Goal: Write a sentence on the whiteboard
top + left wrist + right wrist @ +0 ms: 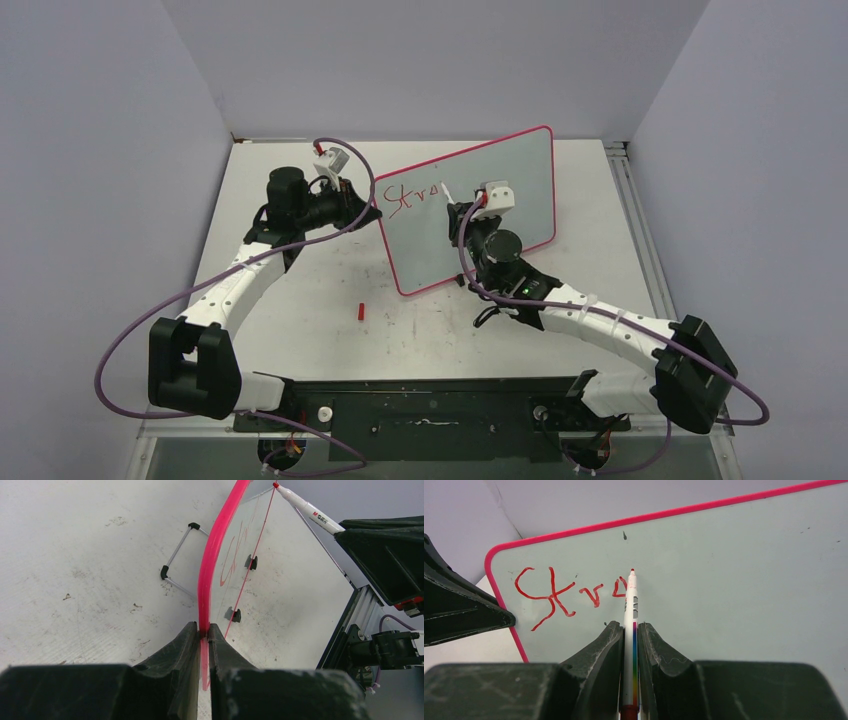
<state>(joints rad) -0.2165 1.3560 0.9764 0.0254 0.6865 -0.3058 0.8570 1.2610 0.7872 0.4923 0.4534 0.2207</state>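
While left claw (pixel 202 630) clamps whiteboard (pixel 520 170) rim, right claw (pixel 630 630) grips marker (pixel 629 597), tip at sentence (pixel 555 597).

Scuffed white table (pixel 310 330) between plain grey walls (pixel 420 60)
A small red cap (pixel 360 310) lies on the tabletop, left of centre; a metal rail (pixel 636 215) runs along the right edge; dark scuffs mark the surface.

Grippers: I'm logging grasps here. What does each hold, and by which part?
The left gripper pinches the whiteboard by its pink rim; the right gripper clamps the marker around its barrel, tip forward.
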